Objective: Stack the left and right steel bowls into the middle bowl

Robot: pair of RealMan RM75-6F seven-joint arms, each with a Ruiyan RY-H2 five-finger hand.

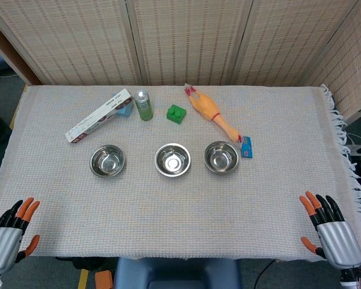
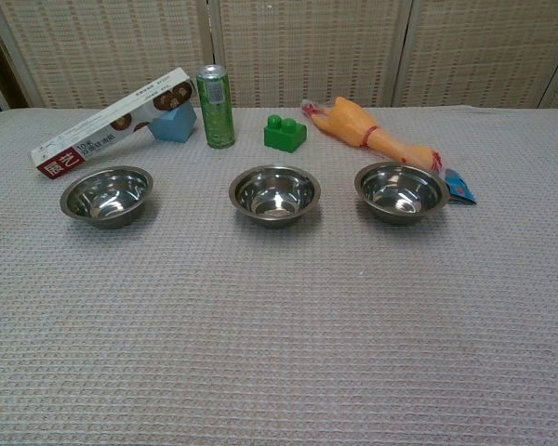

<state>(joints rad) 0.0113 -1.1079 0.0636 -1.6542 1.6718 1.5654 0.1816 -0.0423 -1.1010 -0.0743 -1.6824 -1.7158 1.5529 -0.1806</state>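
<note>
Left hand (image 1: 9, 233): at the near left corner of the table, fingers spread apart, palm empty, touching no object. Seen in the head view only; the chest view does not reach it.

Right hand (image 1: 330, 232): at the near right corner, fingers likewise splayed and empty, hovering by the fringed edge of the cloth (image 1: 180, 205). Also head view only.

Ahead of both hands, well apart from them, three steel bowls stand upright in a row across the cloth, none touching another. Left bowl (image 1: 107, 161) (image 2: 107, 195): ahead of the left hand and inward from it. Middle bowl (image 1: 172, 159) (image 2: 274, 194): between the two hands, further out. Right bowl (image 1: 221, 157) (image 2: 402, 191): ahead of the right hand and inward. All three are empty; none is stacked.

Beyond the bowls, further from the hands:
- Long white carton (image 1: 98, 115) (image 2: 112, 123), lying at an angle past the left bowl, one end propped on a light blue block (image 2: 174, 124).
- Green can (image 1: 144, 105) (image 2: 216, 106), upright, just beside the carton's far end.
- Green toy brick (image 1: 176, 114) (image 2: 285, 133), past the middle bowl.
- Rubber chicken (image 1: 212, 112) (image 2: 367, 131), lying diagonally past the right bowl, its head end near that bowl's rim.
- Small blue packet (image 1: 246, 147) (image 2: 458, 185), just beside the right bowl on its outer side.
</note>
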